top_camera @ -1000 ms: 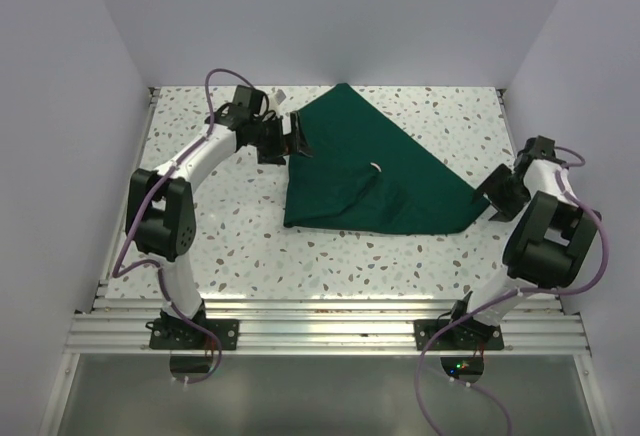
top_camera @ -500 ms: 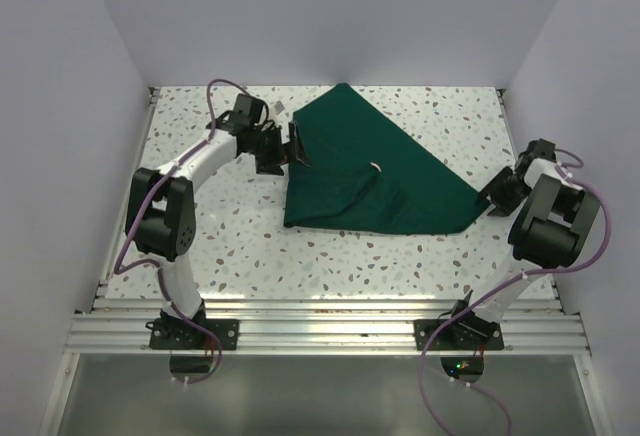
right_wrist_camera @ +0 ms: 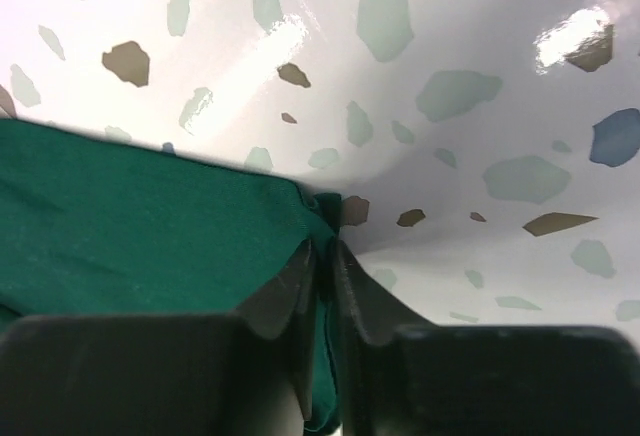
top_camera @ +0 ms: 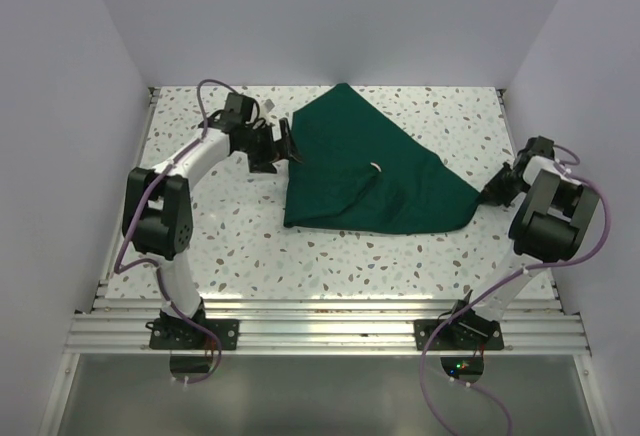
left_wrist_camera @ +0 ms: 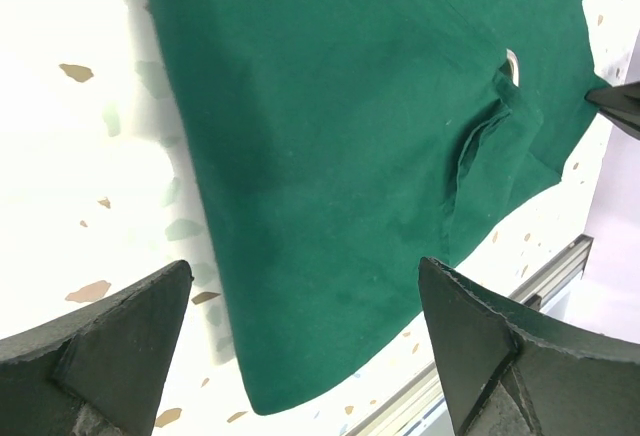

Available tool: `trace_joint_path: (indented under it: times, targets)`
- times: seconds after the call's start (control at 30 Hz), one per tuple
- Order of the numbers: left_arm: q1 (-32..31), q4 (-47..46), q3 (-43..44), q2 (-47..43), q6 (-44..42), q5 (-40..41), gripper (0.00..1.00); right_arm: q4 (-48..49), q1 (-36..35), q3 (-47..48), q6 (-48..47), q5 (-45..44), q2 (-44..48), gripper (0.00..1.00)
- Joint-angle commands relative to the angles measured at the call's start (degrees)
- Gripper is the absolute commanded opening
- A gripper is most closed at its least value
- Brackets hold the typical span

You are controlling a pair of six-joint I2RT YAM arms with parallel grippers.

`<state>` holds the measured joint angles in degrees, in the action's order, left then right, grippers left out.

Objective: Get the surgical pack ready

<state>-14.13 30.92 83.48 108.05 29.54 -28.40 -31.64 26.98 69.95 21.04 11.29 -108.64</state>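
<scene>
Green surgical pack [top_camera: 370, 171] corner now pinched by the right gripper [right_wrist_camera: 322, 248]; left gripper [left_wrist_camera: 303, 268] stays spread wide.

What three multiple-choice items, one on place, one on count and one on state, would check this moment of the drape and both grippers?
1. Where does the right gripper meet the surgical pack?
A. its far tip
B. its right corner
C. its near left corner

2. How many green things lie on the table?
A. one
B. two
C. three

3. How does the left gripper stand?
A. open, holding nothing
B. shut on the pack
C. shut on nothing

Answers:
1 B: the right wrist view shows the fingers pinching a corner of green fabric, and the top view places that corner on the right.
2 A: only the pack is green.
3 A: in the left wrist view its fingers stand wide apart, with nothing gripped between them.
</scene>
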Motion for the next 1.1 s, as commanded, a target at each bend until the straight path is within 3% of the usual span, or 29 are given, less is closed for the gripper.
trace_joint_path:
  times: [0.0,0.1,0.37,0.63,0.9,1.07]
  targets:
    - [1.65,-0.60,-0.25,-0.82,0.70,-1.22,0.98,1.49,-1.32,-0.70,-0.65,1.01,-3.16,0.10]
    - [2.35,0.63,-0.25,-0.74,0.52,0.09,0.98,0.00,-2.19,0.44,0.05,1.37,-0.45,0.00]
    - [6.21,5.12,-0.34,-0.38,1.05,3.97,0.98,-9.12,-7.90,8.08,0.76,2.95,9.13,0.00]
    - [7.63,6.88,-0.69,0.75,-0.18,5.02,0.99,-15.56,-22.22,19.16,1.90,3.47,14.42,0.00]
    - [7.63,8.72,0.45,6.12,-2.03,4.06,0.99,-11.78,-39.70,26.44,7.52,4.79,11.53,0.00]
    - [6.93,7.84,-0.25,7.96,-1.42,4.32,0.95,-11.52,-48.15,34.97,8.05,2.34,4.06,0.00]
